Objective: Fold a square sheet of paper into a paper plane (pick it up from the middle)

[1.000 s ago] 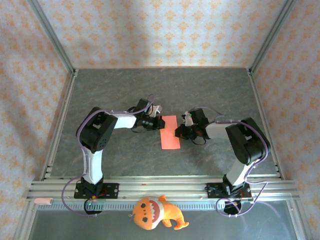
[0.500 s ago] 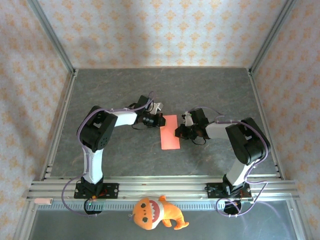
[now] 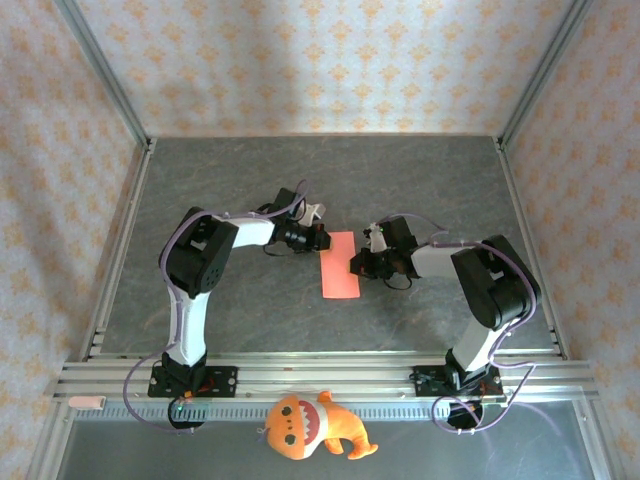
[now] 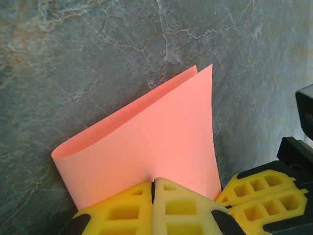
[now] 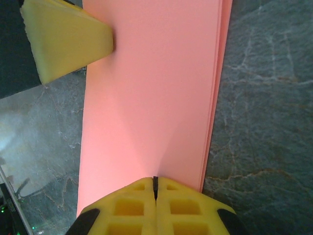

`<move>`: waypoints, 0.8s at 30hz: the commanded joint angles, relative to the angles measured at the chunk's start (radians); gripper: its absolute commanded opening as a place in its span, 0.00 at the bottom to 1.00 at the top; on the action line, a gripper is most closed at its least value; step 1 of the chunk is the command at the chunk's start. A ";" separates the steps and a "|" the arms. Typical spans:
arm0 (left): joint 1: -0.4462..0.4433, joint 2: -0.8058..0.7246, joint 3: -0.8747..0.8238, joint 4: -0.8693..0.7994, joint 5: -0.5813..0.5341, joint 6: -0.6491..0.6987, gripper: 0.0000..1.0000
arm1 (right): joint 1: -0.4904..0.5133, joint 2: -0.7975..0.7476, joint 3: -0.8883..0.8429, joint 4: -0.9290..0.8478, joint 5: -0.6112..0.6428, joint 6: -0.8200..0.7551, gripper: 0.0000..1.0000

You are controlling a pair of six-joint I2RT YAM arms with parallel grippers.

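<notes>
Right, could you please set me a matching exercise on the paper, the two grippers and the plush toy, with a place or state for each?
Things:
1. paper
2. left gripper
3. right gripper
4. plush toy

Places or states:
A. shut, at the paper's right side
B. orange, in front of the rail
C. pink, folded double, between the grippers
D. shut, at the paper's left side

Pairs: 1-C, 2-D, 3-A, 4-B

Grey marbled table (image 3: 330, 180), pink paper (image 3: 340, 264) folded in half lying flat near its middle, long sides running near to far, orange plush (image 3: 310, 424) on the near ledge (image 3: 520, 445).
</notes>
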 commanded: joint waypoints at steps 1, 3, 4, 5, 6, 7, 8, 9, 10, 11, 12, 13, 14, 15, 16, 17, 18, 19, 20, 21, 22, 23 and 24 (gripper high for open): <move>0.050 0.044 0.001 0.023 -0.096 -0.036 0.00 | -0.008 0.094 -0.077 -0.263 0.169 -0.027 0.00; 0.059 0.048 0.018 0.004 -0.123 -0.047 0.00 | -0.007 0.097 -0.077 -0.263 0.171 -0.028 0.00; 0.064 0.051 0.028 -0.003 -0.132 -0.053 0.00 | -0.007 0.096 -0.075 -0.263 0.168 -0.027 0.00; 0.067 0.055 0.035 -0.008 -0.136 -0.057 0.00 | -0.007 0.098 -0.076 -0.262 0.167 -0.027 0.00; 0.072 0.060 0.043 -0.013 -0.137 -0.063 0.00 | -0.007 0.096 -0.075 -0.262 0.166 -0.027 0.00; 0.076 0.063 0.050 -0.023 -0.145 -0.070 0.00 | -0.008 0.095 -0.075 -0.262 0.166 -0.028 0.00; 0.079 0.065 0.053 -0.027 -0.153 -0.074 0.00 | -0.007 0.093 -0.078 -0.261 0.166 -0.028 0.00; 0.082 0.065 0.055 -0.028 -0.161 -0.083 0.00 | -0.007 0.094 -0.077 -0.261 0.164 -0.028 0.00; 0.086 0.066 0.055 -0.023 -0.161 -0.089 0.00 | -0.007 0.095 -0.078 -0.261 0.163 -0.028 0.00; 0.088 0.066 0.056 -0.021 -0.163 -0.092 0.00 | -0.008 0.097 -0.077 -0.261 0.163 -0.028 0.00; 0.091 0.070 0.061 -0.021 -0.164 -0.093 0.00 | -0.008 0.096 -0.079 -0.260 0.162 -0.028 0.00; 0.092 0.071 0.064 -0.025 -0.170 -0.093 0.00 | -0.007 0.098 -0.079 -0.258 0.164 -0.027 0.00; 0.093 0.073 0.067 -0.031 -0.184 -0.092 0.00 | -0.009 0.098 -0.080 -0.258 0.162 -0.028 0.00; 0.094 0.074 0.070 -0.034 -0.195 -0.121 0.00 | -0.008 0.099 -0.079 -0.258 0.161 -0.027 0.00; 0.097 0.076 0.072 -0.035 -0.202 -0.131 0.00 | -0.007 0.099 -0.080 -0.257 0.160 -0.028 0.00; 0.098 0.078 0.075 -0.031 -0.204 -0.145 0.00 | -0.008 0.099 -0.079 -0.257 0.160 -0.028 0.00; 0.100 0.080 0.072 -0.017 -0.200 -0.160 0.00 | -0.007 0.098 -0.079 -0.254 0.155 -0.027 0.00; 0.101 0.080 0.071 -0.006 -0.199 -0.168 0.00 | -0.007 0.098 -0.081 -0.254 0.149 -0.027 0.00; 0.101 0.081 0.076 -0.007 -0.205 -0.172 0.00 | -0.008 0.097 -0.080 -0.252 0.146 -0.027 0.00; 0.102 0.081 0.080 -0.011 -0.216 -0.174 0.00 | -0.007 0.095 -0.080 -0.251 0.143 -0.027 0.00; 0.103 0.082 0.080 -0.006 -0.220 -0.179 0.00 | -0.008 0.093 -0.079 -0.251 0.143 -0.027 0.00; 0.104 0.084 0.082 -0.005 -0.222 -0.182 0.00 | -0.007 0.092 -0.081 -0.252 0.142 -0.028 0.00; 0.104 0.089 0.090 -0.019 -0.230 -0.182 0.00 | -0.008 0.091 -0.078 -0.250 0.142 -0.028 0.00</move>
